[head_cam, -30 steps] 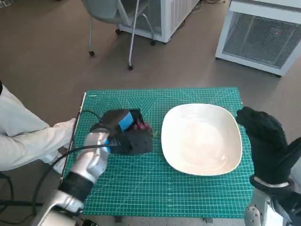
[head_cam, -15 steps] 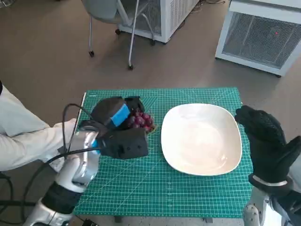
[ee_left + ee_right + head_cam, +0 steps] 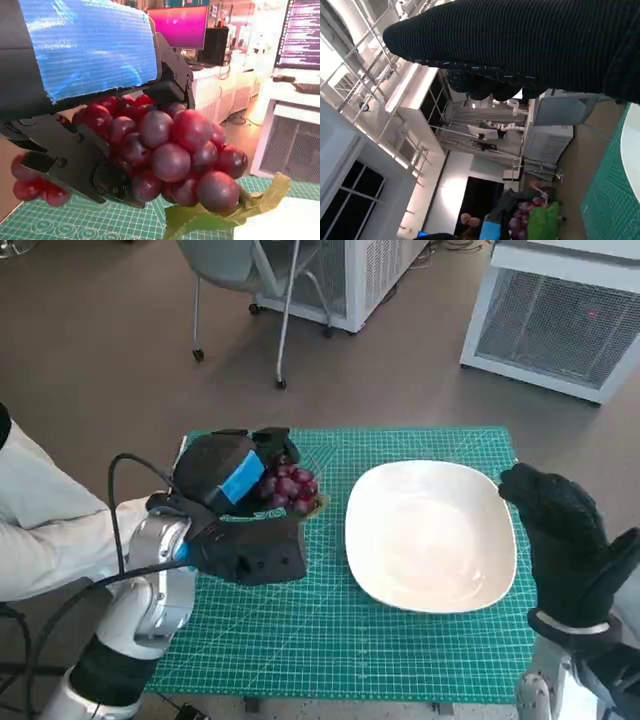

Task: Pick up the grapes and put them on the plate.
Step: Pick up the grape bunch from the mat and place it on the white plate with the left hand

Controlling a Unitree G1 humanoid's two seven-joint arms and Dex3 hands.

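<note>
My left hand (image 3: 235,510) holds a bunch of dark red grapes (image 3: 288,486) lifted off the green mat, just left of the white plate (image 3: 430,535). In the left wrist view the grapes (image 3: 165,150) hang between the black fingers (image 3: 70,155), a green leaf (image 3: 225,212) below them. The plate holds nothing. My gloved right hand (image 3: 560,535) stands at the plate's right edge, fingers up and holding nothing. The right wrist view shows the glove (image 3: 530,45) as a dark band, with the grapes (image 3: 522,215) small and far off.
A green cutting mat (image 3: 330,640) covers the small table. A person's white trouser leg is at the left edge of the table. A chair (image 3: 240,280) and white cabinets (image 3: 560,310) stand on the floor beyond.
My left hand has risen with the grapes in it and turned, so the bunch now shows clearly above the mat. The right hand has barely moved.
</note>
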